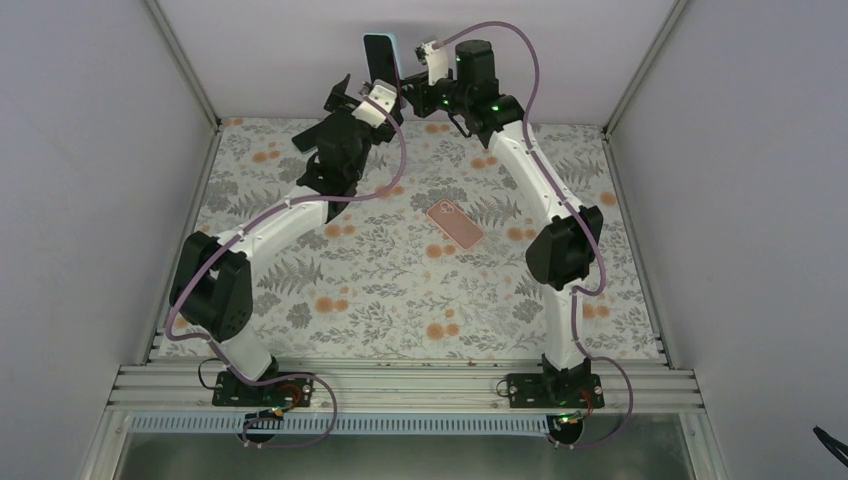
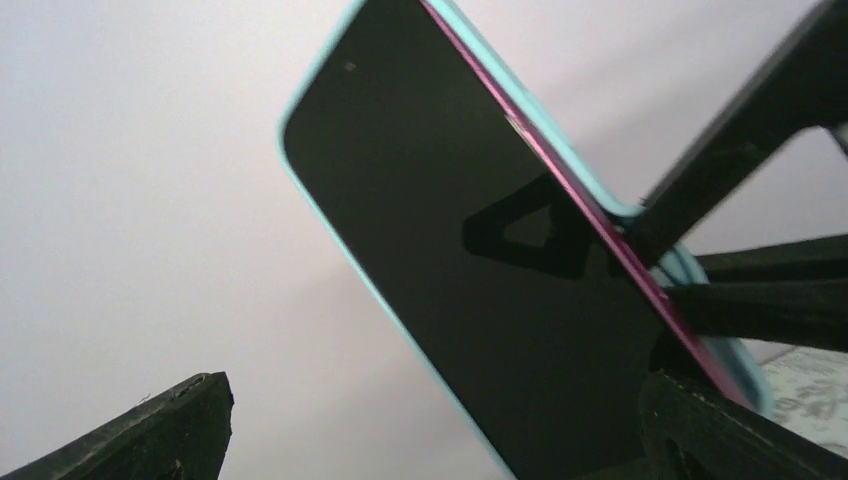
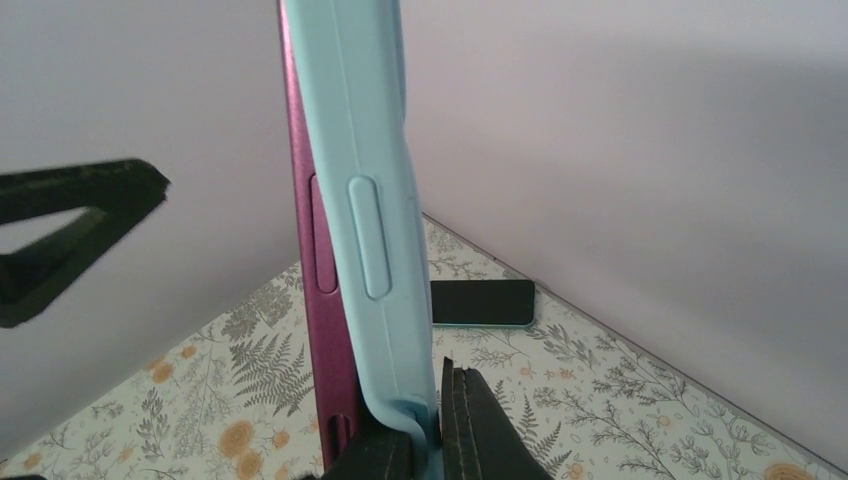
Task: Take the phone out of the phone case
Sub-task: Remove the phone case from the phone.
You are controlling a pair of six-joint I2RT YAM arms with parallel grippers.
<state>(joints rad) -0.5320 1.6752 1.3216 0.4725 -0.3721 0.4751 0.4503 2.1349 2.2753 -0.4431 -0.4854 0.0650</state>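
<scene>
The slim magenta phone (image 2: 480, 270) with the black glass face is held upright in the air at the far end of the table, sitting in its light blue silicone case (image 3: 370, 200). The right gripper (image 3: 430, 445) has its jaws closed narrow on the long side lip of the case. There the rubbery skin already bulges away from the metal edge. The left gripper (image 2: 432, 385) stands wide, one finger on each side of the screen. Whether its right-hand finger (image 2: 720, 435) touches the phone's lower corner I cannot tell.

To my eye the case is soft and stretchy, so pulling on it alone will only make it flex. The phone is stiff, smooth and probably slippery on the glass, and a drop from there could crack it. I would take the phone by its long magenta edges, not by the face, and peel the case off corner by corner.

On the floral cloth (image 1: 350, 290) lie a pink phone-shaped slab (image 1: 455, 223) and, near the back wall, a dark phone (image 3: 483, 302) rimmed in teal.
</scene>
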